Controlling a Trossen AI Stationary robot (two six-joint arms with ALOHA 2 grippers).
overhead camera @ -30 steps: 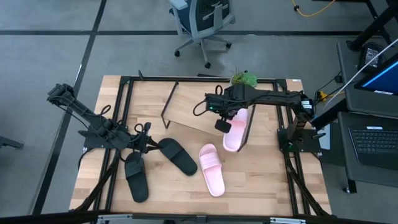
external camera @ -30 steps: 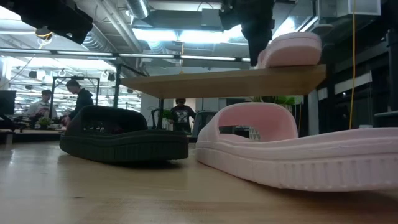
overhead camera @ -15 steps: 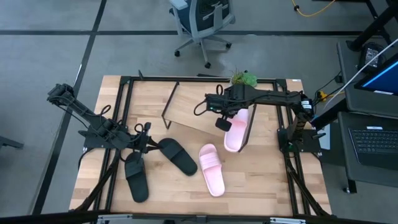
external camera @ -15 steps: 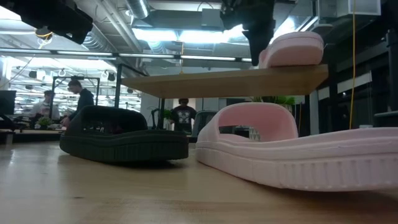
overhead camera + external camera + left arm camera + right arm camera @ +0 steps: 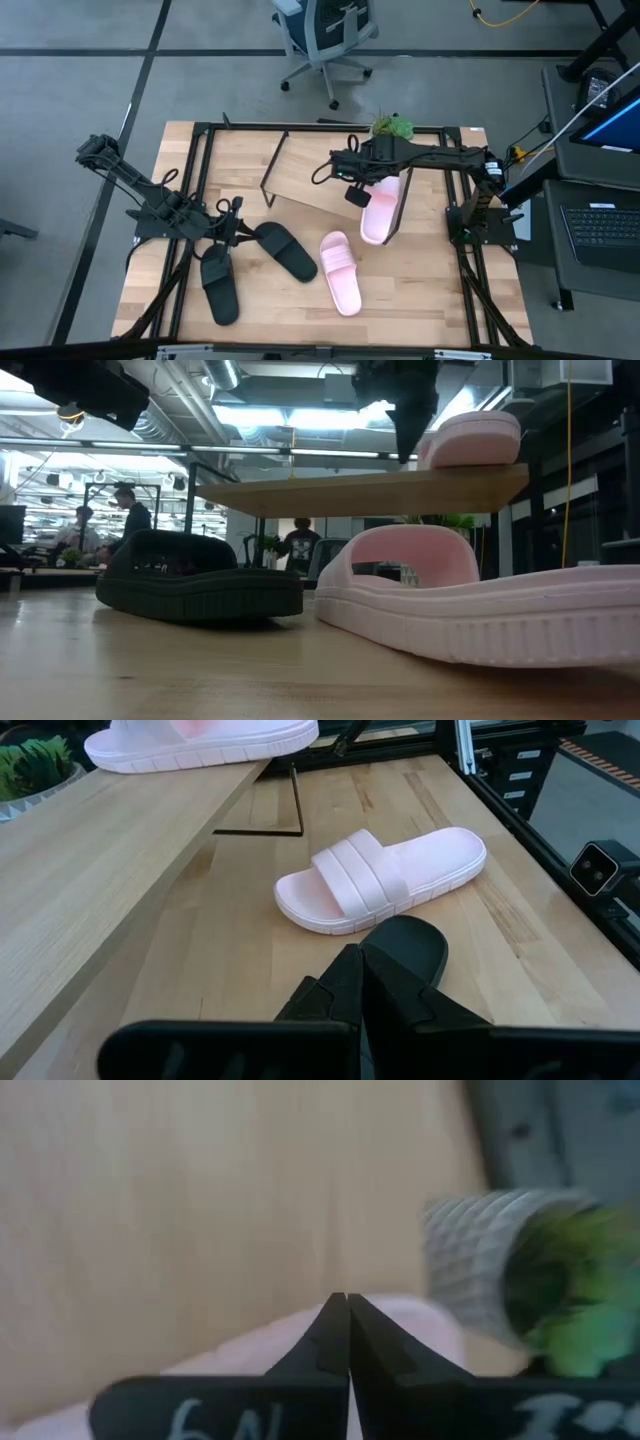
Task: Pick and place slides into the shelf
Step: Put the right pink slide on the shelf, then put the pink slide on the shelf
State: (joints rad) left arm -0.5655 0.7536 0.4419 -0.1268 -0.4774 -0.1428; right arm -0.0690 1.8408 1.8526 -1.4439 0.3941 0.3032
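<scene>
One pale pink slide (image 5: 380,205) lies sole down on the right end of the shelf's wooden board (image 5: 310,180); it also shows in the low view (image 5: 470,438). My right gripper (image 5: 352,195) is shut just above the board (image 5: 360,490), close beside that slide on its left. The other pink slide (image 5: 340,272) and two black slides (image 5: 285,250) (image 5: 220,285) lie on the table. My left gripper (image 5: 360,960) is shut, well above the table at the left end of the nearer black slide (image 5: 410,945). It does not touch that slide.
A small potted plant (image 5: 392,127) stands at the table's far edge behind the shelf. Black frame rails (image 5: 195,190) run along the table's sides. Bare board lies to the left of the pink slide on the shelf. An office chair (image 5: 325,35) and people show in the room beyond.
My right gripper has risen a little and drawn slightly toward the table's far edge, beside the pink slide on the shelf, its fingers staying shut. The slide has stayed where it was on the board.
</scene>
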